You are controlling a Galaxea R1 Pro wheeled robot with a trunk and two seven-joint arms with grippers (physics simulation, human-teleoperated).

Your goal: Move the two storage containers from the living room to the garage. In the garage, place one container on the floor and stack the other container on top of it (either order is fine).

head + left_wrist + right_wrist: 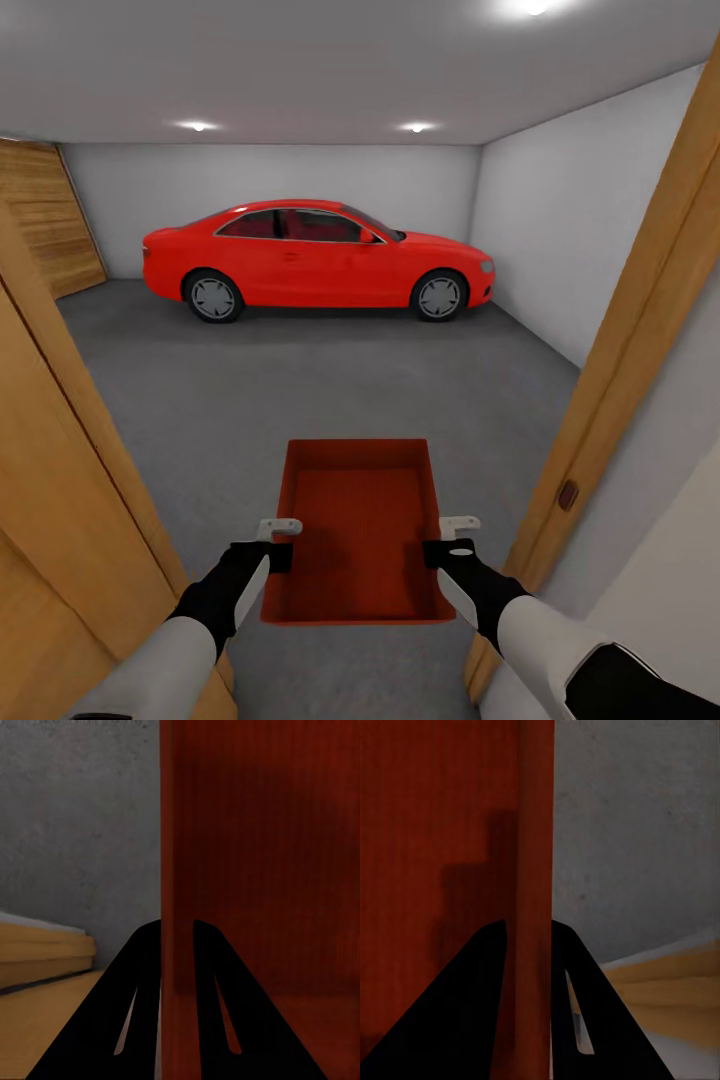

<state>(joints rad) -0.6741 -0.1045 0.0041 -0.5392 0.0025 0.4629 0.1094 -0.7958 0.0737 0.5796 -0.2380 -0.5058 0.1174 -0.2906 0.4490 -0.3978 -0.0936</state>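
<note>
I hold one orange-red storage container (360,530) out in front of me, level and open side up, above the grey concrete floor (300,400) of the garage. My left gripper (278,545) is shut on its left wall, and my right gripper (445,540) is shut on its right wall. In the left wrist view the black fingers (139,1005) straddle the container wall (180,870). In the right wrist view the fingers (472,1012) clamp the opposite wall (534,870). The container is empty inside.
I stand in a doorway with an orange-brown wooden door (50,480) close at my left and the wooden door frame (640,330) close at my right. A red car (315,258) is parked across the far end of the garage. White walls bound the room.
</note>
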